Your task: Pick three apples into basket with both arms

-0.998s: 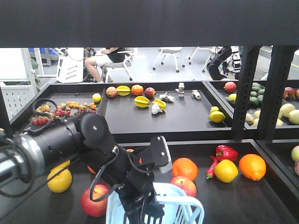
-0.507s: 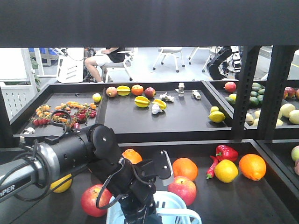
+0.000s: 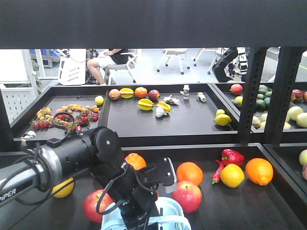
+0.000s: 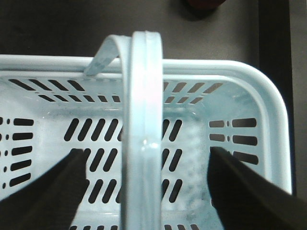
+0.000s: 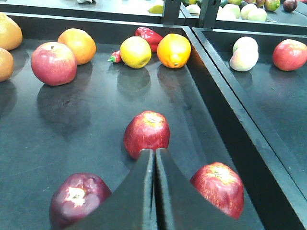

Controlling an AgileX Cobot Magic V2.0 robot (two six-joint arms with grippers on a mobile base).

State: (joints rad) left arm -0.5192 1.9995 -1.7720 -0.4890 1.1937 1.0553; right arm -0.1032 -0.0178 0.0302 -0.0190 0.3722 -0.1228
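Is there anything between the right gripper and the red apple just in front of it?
Nothing visible stands between them. The right gripper, jaws shut, points straight at the apple, its tips right at the apple's near side. A darker apple and another apple lie off to the sides.

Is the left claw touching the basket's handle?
Apart. The left wrist view shows the left gripper open, its fingers on either side of the basket handle, with a clear gap on each side.
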